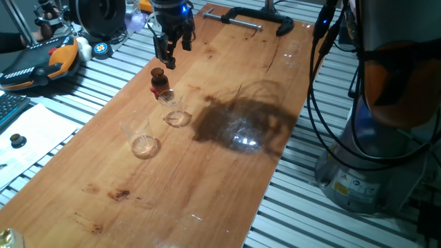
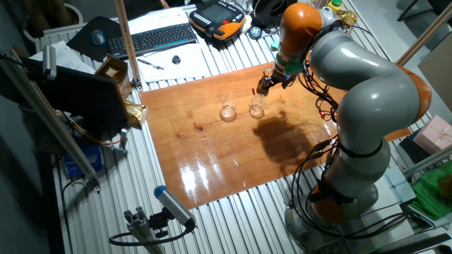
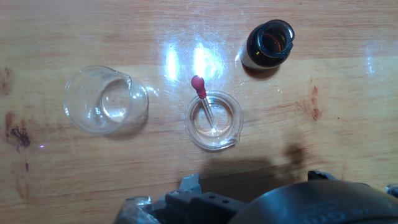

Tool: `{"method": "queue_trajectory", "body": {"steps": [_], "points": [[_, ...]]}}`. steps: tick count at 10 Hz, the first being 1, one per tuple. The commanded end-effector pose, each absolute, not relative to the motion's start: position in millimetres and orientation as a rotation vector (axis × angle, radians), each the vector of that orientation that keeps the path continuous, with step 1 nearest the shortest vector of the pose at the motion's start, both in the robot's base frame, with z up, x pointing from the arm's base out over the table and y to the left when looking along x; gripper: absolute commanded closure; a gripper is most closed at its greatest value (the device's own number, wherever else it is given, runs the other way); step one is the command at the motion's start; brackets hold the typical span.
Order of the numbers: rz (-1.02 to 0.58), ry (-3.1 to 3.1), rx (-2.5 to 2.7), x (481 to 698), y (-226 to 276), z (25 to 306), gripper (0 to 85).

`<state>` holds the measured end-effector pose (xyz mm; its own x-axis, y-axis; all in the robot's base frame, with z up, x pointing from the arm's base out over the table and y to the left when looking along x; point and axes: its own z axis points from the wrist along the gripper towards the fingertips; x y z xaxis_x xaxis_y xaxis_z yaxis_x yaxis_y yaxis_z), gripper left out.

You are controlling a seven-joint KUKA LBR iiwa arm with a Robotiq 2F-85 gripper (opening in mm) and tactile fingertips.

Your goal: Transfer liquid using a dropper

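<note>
I have the gripper (image 1: pixel 169 49) hanging above the far end of the wooden board (image 1: pixel 227 158), empty, with its fingers spread wide as far as the fixed view lets me judge. The dropper (image 3: pixel 205 102) turns out to be a slim clear tube with a small red bulb (not the dark cap I expected), and it leans inside the nearer glass beaker (image 3: pixel 214 121), tip down at the bottom, bulb poking over the rim on the bottle's side. In the hand view it sits almost straight under the camera, a touch ahead of the fingers, which show along the bottom edge. The open amber bottle (image 3: pixel 268 43) stands just beyond, apart from the beaker, and the second beaker (image 3: pixel 106 101) stands to the other side, well clear. My guess is that the next step is picking the dropper up, so I would line the fingers across the red bulb, come straight down and close gently just below it. Squeeze too hard or too low and the tube may pivot against the rim and tip the beaker. Any liquid in the glass is too faint for me to make out.
</note>
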<state>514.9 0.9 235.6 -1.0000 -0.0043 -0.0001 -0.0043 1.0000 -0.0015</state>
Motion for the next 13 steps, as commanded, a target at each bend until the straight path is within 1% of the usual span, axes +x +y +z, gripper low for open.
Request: {"method": "queue_trajectory", "body": {"steps": [1,13], "points": [[-0.141,3.36,-0.633,514.9,0.7,235.8,84.0],[-0.144,3.312,-0.633,510.7,0.2,236.4,84.0]]}}
